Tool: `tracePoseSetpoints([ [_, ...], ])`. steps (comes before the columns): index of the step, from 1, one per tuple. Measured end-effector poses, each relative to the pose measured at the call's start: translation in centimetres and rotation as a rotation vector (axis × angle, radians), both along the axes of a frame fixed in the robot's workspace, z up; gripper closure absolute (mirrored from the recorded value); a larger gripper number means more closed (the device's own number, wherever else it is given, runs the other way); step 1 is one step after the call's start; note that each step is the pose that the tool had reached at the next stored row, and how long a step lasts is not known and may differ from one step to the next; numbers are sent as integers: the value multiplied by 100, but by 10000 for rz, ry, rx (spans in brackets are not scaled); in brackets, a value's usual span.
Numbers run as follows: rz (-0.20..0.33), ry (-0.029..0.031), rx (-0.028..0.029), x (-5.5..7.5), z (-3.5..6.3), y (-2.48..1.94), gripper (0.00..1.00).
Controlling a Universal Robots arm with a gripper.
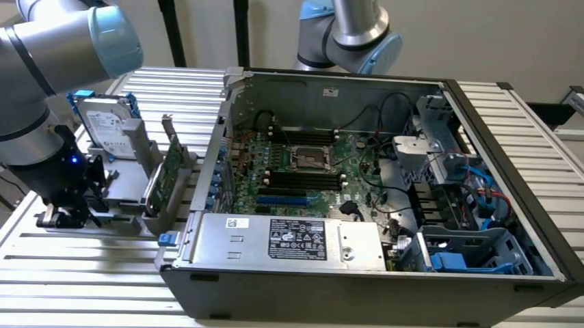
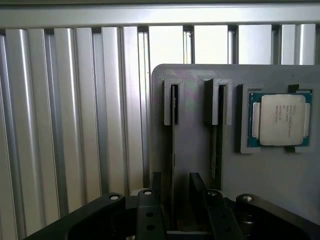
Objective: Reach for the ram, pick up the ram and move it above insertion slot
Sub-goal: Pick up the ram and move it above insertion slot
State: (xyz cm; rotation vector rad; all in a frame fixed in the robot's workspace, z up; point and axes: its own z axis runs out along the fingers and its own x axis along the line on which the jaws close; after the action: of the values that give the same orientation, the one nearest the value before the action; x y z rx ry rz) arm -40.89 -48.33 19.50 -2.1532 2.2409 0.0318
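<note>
The two black fingers (image 2: 156, 192) of the gripper (image 2: 175, 182) stand apart, one on each side of the ram (image 2: 173, 150). There is a thin gap on either face, so they straddle the stick without clamping it. The ram stands on edge in a gray holder (image 2: 195, 80), in the slot nearest the holder's edge that borders the bare slats of the table (image 2: 75, 125). I count two such slots side by side. The second slot (image 2: 218, 107) holds what looks like another thin stick on edge, though I cannot be sure. Past that second slot, one processor (image 2: 277, 120) lies flat in its own recess, silver lid up.

From across the room, the gripper (image 1: 68, 212) is down at the holder (image 1: 123, 181), near the table's (image 1: 91, 273) edge on the exterior view's left. One hard drive (image 1: 100, 126) and one green expansion card (image 1: 163, 178) stand upright in that same holder. Just beside the holder, towards the exterior view's right, one computer case (image 1: 511, 225) lies open. Its motherboard (image 1: 356, 154) faces up, with the black insertion slots (image 1: 301, 181) in the middle and a silver power supply (image 1: 283, 239) along the near wall. A second robot arm's joint (image 1: 356, 34) hangs behind the case.
</note>
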Motion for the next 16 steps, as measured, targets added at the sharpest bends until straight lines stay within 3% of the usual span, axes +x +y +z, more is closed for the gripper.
tracePoseSetpoints([
  [2, 0, 2, -1, 0, 0, 0, 65],
  [4, 0, 1, 0, 0, -1, 0, 78],
  [6, 0, 0, 1, 0, -2, 0, 84],
  [16, 0, -1, 8, 0, -2, 0, 86],
])
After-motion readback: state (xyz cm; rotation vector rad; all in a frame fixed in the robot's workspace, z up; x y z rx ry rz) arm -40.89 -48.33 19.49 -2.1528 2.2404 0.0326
